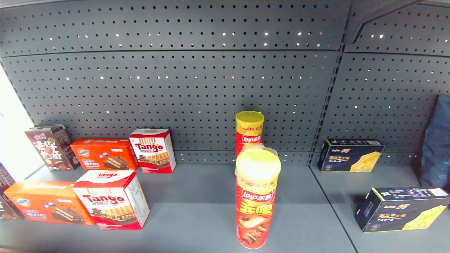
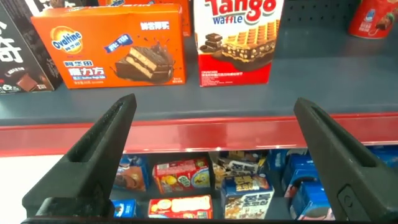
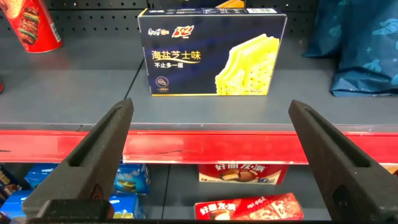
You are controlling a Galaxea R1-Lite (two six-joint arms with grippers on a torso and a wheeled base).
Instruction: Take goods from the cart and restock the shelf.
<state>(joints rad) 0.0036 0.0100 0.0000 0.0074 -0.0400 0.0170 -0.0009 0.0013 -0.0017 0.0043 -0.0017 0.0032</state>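
Red shelf edge (image 2: 205,134) has boxes (image 2: 180,176) below in wrist views; left gripper (image 2: 214,104) and right gripper (image 3: 211,106) fingers (image 3: 93,155) gape, empty.

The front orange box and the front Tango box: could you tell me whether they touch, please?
Apart. The left wrist view shows a narrow strip of grey shelf between the orange box and the Tango box.

Cut-offs & occlusions
Head view: rear chip can (image 1: 249,130) lower part hid behind front can (image 1: 257,196); dark box (image 1: 4,182) & blue bag (image 1: 437,147) clipped by frame edges. L wrist view: lower-shelf packs (image 2: 186,177) partly hid behind red shelf lip (image 2: 205,134).
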